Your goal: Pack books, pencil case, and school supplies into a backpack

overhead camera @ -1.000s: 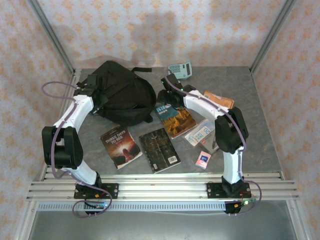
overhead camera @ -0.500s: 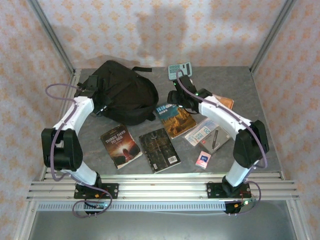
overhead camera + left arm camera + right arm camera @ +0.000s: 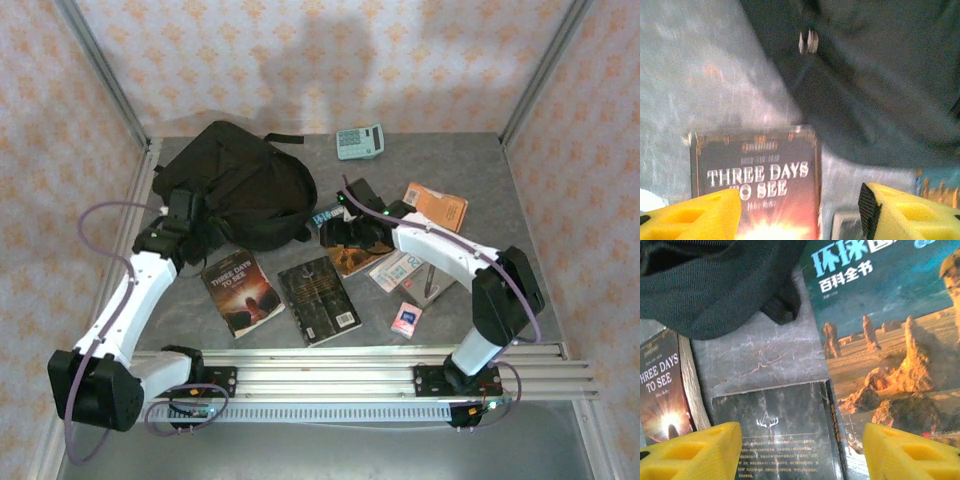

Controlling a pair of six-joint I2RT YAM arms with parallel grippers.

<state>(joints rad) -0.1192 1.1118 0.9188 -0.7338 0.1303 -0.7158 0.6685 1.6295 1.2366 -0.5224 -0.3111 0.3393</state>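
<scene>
"So, where are the hands?"

"Both gape, fingers well apart, with nothing between them. The left hand [image 3: 180,212] hangs at the near-left edge of the backpack [image 3: 245,185], just above the red book [image 3: 240,292]. The right hand [image 3: 338,232] hovers over the blue book [image 3: 880,355], with the grey book [image 3: 318,300] just beside."

"Why there?"

"I'd say each is lining up on a book to carry in. All three lie flat on the counter [image 3: 500,160] in a row just before the backpack, so the trip is short. The calculator [image 3: 359,141], booklet [image 3: 437,206] and packet [image 3: 405,319] wait further off, unpacked."

"And a second ago?"

"Both hands were up against the backpack, one on each side. They have since drawn back toward the books. The books themselves lie as they did."
</scene>
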